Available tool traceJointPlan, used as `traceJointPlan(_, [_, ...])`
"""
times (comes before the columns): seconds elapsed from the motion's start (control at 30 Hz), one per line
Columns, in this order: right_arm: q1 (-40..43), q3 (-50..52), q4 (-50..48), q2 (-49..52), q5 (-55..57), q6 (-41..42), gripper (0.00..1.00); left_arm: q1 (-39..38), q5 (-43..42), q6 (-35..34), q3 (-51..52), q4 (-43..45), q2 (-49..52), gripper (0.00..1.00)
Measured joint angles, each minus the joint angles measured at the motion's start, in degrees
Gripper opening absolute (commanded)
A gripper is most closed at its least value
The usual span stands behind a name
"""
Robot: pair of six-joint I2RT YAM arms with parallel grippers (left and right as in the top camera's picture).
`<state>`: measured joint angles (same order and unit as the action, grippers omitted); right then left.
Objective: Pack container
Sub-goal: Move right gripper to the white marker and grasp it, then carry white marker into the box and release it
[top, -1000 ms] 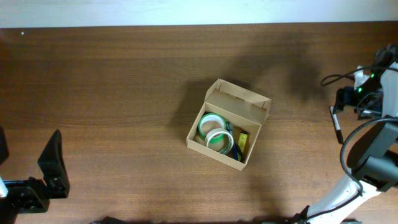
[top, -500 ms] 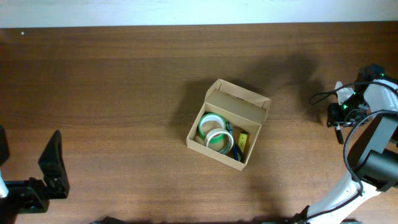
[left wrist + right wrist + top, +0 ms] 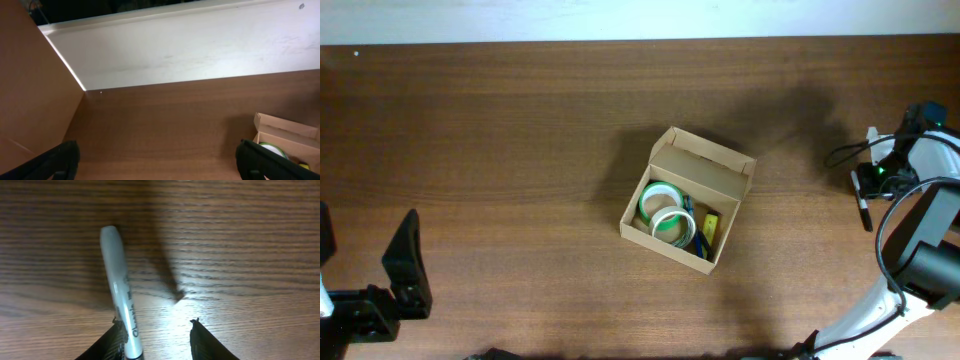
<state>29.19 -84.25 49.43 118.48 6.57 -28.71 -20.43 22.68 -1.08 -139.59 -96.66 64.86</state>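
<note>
The container (image 3: 712,159) is a tan cardboard box at the table's middle, flap lid open. Inside lie two green-and-white tape rolls (image 3: 660,208), a yellow item (image 3: 710,226) and pens. A corner of the box shows in the left wrist view (image 3: 282,131). A grey marker (image 3: 863,206) lies on the table at the far right. My right gripper (image 3: 872,180) is low over it, open; in the right wrist view the marker (image 3: 118,285) lies between the jaws, right next to the left finger (image 3: 109,342). My left gripper (image 3: 161,165) is open and empty at the near left.
The table's back edge and a white wall (image 3: 190,50) run along the far side. The right arm's cables (image 3: 895,215) loop near the table's right edge. The left arm's black finger (image 3: 405,262) stands at the front left.
My right gripper has moved down onto the marker at the far right. The box, its contents and the left arm have not moved.
</note>
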Motion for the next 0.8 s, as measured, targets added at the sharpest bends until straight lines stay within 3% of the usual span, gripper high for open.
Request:
traceJointPlan(0.37, [0.5, 3.0, -1.7, 0.0, -1.7, 0.2, 0.41, 0.0, 0.0, 0.0, 0.0, 0.0, 0.0, 1.0])
traceJointPlan(0.53, [0.5, 3.1, -1.6, 0.0, -3.2, 1.1, 0.24, 0.0, 0.0, 0.0, 0.0, 0.0, 0.0, 1.0])
traceJointPlan(0.8, [0.5, 3.7, -1.5, -0.3, -5.2, 3.6, 0.04, 0.0, 0.0, 0.0, 0.0, 0.0, 0.0, 1.0])
